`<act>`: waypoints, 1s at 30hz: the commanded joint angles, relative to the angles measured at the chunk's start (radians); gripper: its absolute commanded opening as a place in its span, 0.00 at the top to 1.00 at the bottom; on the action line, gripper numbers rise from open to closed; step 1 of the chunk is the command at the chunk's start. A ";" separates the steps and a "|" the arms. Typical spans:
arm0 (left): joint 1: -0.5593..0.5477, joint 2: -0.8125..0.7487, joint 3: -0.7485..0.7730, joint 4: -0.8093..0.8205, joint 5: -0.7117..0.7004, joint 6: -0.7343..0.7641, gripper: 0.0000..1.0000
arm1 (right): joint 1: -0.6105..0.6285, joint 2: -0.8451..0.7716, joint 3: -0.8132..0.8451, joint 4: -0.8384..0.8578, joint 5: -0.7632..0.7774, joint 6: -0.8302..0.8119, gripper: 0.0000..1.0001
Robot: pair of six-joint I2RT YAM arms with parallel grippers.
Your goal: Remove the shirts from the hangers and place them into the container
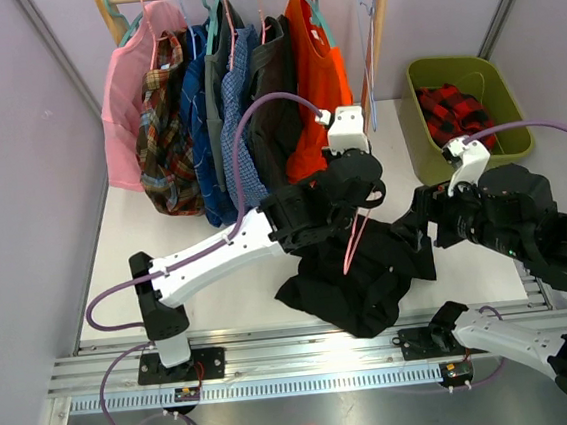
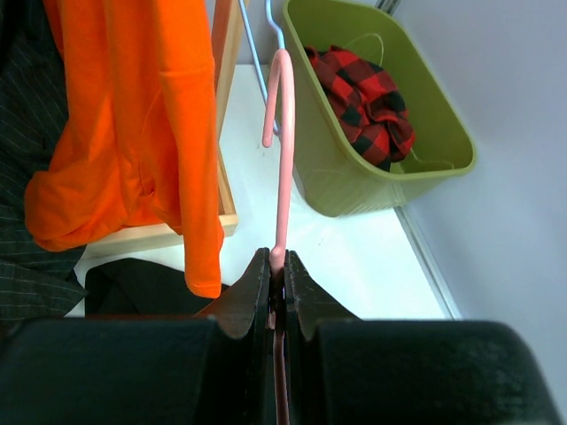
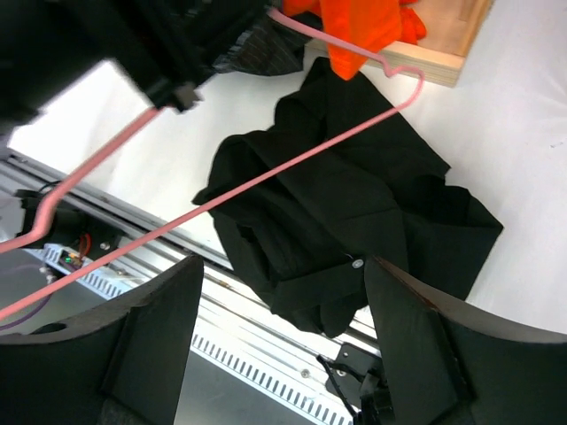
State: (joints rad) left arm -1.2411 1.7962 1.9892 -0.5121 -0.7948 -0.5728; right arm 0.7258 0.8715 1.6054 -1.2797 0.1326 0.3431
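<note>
- Near the middle of the tabletop, the left pincer is clamped tight on the neck of the pink hanger, whose hook points to 12 o'clock in the wrist view.
- The black shirt lies crumpled at 6 o'clock from that pincer.
- The right pincer hovers over the shirt, jaws wide and holding nothing.
- The olive-green container sits at 2 o'clock with a red-and-black plaid shirt inside.
- More shirts hang at 12 o'clock, the orange shirt nearest the container.

Bright, even light; soft shadow under the black shirt; wrist views blur nearest the lens.
</note>
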 commanded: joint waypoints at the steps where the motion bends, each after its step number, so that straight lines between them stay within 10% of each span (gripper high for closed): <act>1: 0.006 -0.044 -0.035 0.095 0.040 0.002 1.00 | 0.000 -0.037 -0.004 0.069 -0.051 -0.013 0.18; 13: 0.023 -0.595 -0.640 0.457 0.256 0.030 1.00 | 0.000 -0.106 -0.107 0.193 -0.128 -0.036 0.18; 30: 0.023 -0.719 -0.734 0.449 0.207 0.031 1.00 | 0.000 -0.118 -0.122 0.298 -0.315 -0.032 0.19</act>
State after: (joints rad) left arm -1.2190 1.0893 1.2335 -0.0921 -0.5713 -0.5388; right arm 0.7258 0.7609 1.4822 -1.0382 -0.1349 0.3244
